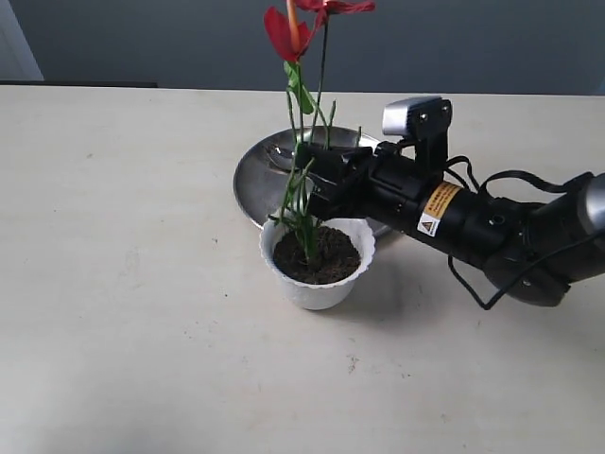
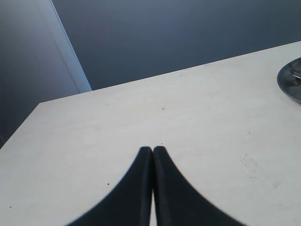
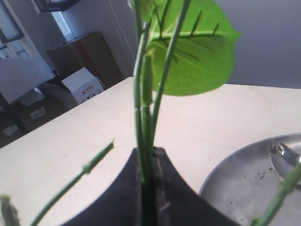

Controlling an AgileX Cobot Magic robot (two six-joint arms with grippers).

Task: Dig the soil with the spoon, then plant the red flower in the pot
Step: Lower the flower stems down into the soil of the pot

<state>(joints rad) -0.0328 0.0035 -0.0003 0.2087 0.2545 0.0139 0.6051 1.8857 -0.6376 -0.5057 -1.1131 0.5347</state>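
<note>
Right tool (image 1: 307, 184) clenched on the red flower (image 1: 288, 33) stems, just above the pot (image 1: 317, 295). Stem bases sit in the soil (image 1: 336, 260), flower upright. Pot stands on the counter (image 1: 142, 284) just beside the steel plate (image 1: 250, 184), and the spoon (image 1: 281, 154) lies in the plate. Left tool (image 2: 152, 150) clenched on nothing, high over the counter, plate well off

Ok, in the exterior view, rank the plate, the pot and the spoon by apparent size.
1. Steel plate, widest, though the arm hides part.
2. White pot, clearly narrower despite sitting nearer.
3. Spoon, smallest; only its bowl shows.
</note>
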